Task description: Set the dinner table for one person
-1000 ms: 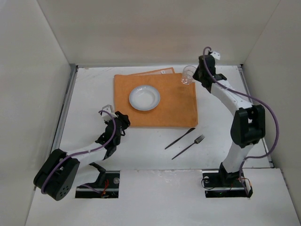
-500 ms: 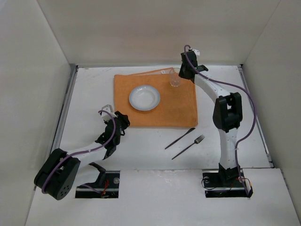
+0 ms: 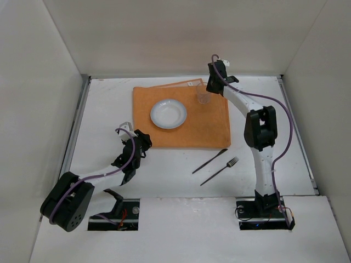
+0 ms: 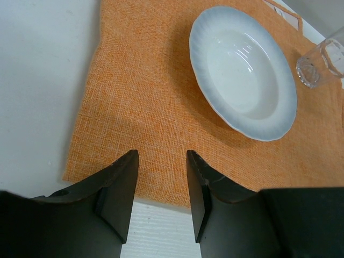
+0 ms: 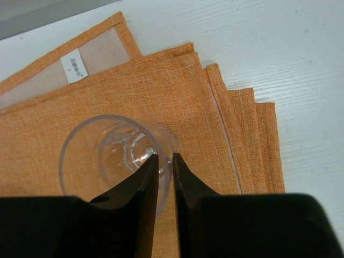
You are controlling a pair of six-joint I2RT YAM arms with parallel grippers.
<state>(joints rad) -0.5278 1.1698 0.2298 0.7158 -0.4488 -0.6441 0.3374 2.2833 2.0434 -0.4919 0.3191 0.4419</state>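
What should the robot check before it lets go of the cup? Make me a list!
1. Right gripper pinching the glass wall: ok.
2. Glass upright: ok.
3. Glass above the placemat, inside its edges: ok.
4. Glass bottom resting on the placemat: cannot tell.
5. Glass apart from the plate: ok.
6. Left gripper out of the way, open at the placemat's near edge: ok.
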